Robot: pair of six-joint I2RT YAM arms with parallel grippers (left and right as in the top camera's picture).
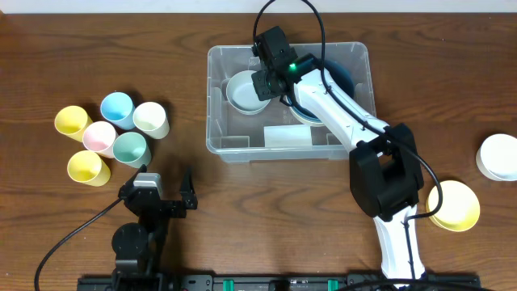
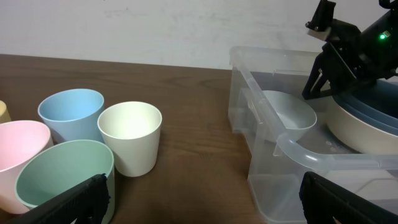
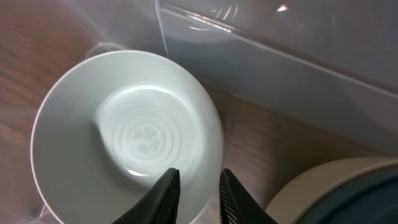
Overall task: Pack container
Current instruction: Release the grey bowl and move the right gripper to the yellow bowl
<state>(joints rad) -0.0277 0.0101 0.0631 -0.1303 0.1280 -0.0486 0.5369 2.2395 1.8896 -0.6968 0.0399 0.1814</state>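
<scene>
The clear container (image 1: 212, 97) stands at the table's back middle. Inside it, on the left, sits a pale bowl (image 1: 241, 90), and on the right a dark blue bowl nests in a cream bowl (image 1: 311, 113). My right gripper (image 1: 265, 81) reaches down into the container. In the right wrist view its fingers (image 3: 168, 193) stand a little apart astride the pale bowl's (image 3: 124, 130) near rim, with a gap on either side. My left gripper (image 1: 166, 182) hangs wide open and empty near the front left; in its own view its fingers (image 2: 81, 199) frame the container's corner (image 2: 292, 149).
Several cups cluster at the left: yellow (image 1: 71, 121), blue (image 1: 117, 107), cream (image 1: 151, 119), pink (image 1: 99, 137), green (image 1: 131, 149). A white bowl (image 1: 498, 156) and a yellow bowl (image 1: 454, 205) lie at the right edge. The right arm spans the container's right half.
</scene>
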